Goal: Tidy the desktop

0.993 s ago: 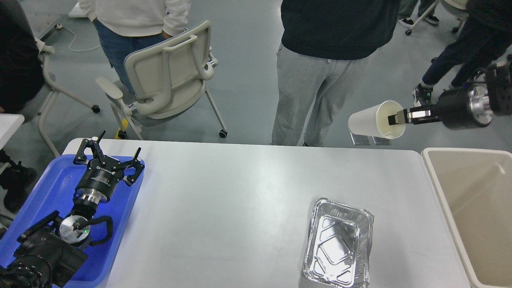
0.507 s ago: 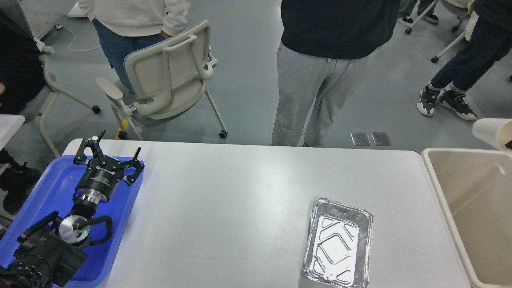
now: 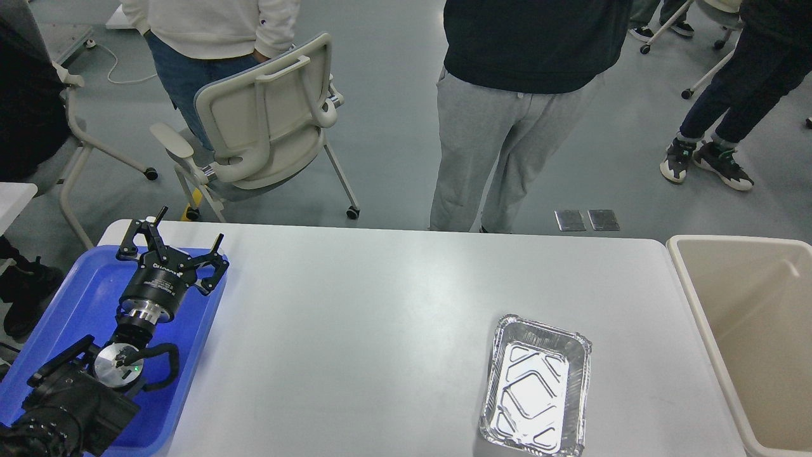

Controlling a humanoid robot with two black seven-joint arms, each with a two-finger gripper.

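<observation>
1. Desktop [image 3: 380, 330] is the white tabletop filling the lower middle of the head view; almost bare, one item left on it: an empty foil tray [image 3: 536, 387], near the front edge, right of centre.
2. Blue tray [image 3: 76, 298] sits at the desktop's left end; beige bin [image 3: 761, 343] stands just off the right end. What can be seen of the bin's inside looks empty; its right part is out of frame.
3. Left gripper [image 3: 171, 246] hovers over the blue tray's far right corner, fingers spread wide, nothing between them.
4. Right gripper and arm: not in view, state unknown.
5. Step, as a judgement: late in the tidy-up, mid-carry, with the right gripper taking the white cup to the bin; the foil tray looks like the remaining thing to clear.
6. Next pick likely needs an arm to come to the foil tray and pinch a rim wall; thin foil may crumple, so a light grip.
7. Foil tray lies well apart from the left gripper, across most of the desktop, and near the bin.
8. People and an office chair [image 3: 266, 127] stand beyond the far edge.
</observation>
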